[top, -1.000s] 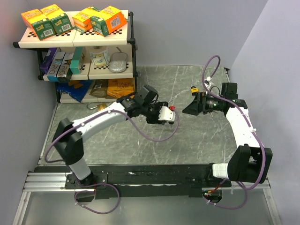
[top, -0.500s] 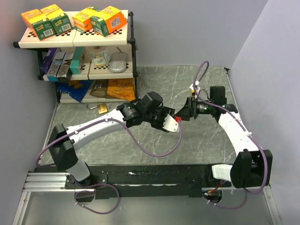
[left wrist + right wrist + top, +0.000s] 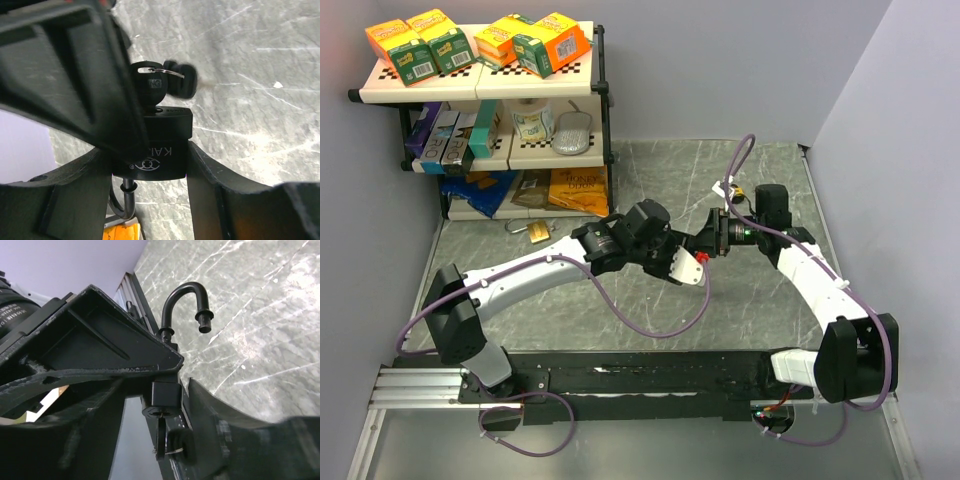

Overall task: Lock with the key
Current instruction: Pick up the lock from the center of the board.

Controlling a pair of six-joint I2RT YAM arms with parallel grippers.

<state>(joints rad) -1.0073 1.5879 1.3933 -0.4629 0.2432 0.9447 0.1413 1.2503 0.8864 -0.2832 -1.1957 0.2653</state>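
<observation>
Left fingers (image 3: 215, 200) are gripping the padlock (image 3: 160, 150) above the bench (image 3: 750, 310), its key (image 3: 149, 87) pointing along the lock's long axis toward my right fingers (image 3: 230, 440), which are straddling the key head; whether they are pinching it, I cannot tell.

This is a robotics lab test cell, not a home or a shop. In front of the shelf rack (image 3: 520, 88), a white-and-black left arm (image 3: 520, 275) and right arm (image 3: 815, 280) are mounted on a black rail (image 3: 650, 380). The rail runs along the edge of the marble-patterned table (image 3: 740, 320) farthest from the rack. Purple cables (image 3: 650, 322) loop off the arms. Plain grey partition walls (image 3: 720, 60) stand behind the rack and well to its right. The rack's shelf fronts carry checkerboard strips (image 3: 430, 72), and its 3 levels hold small grocery cartons (image 3: 415, 40) and packets.
</observation>
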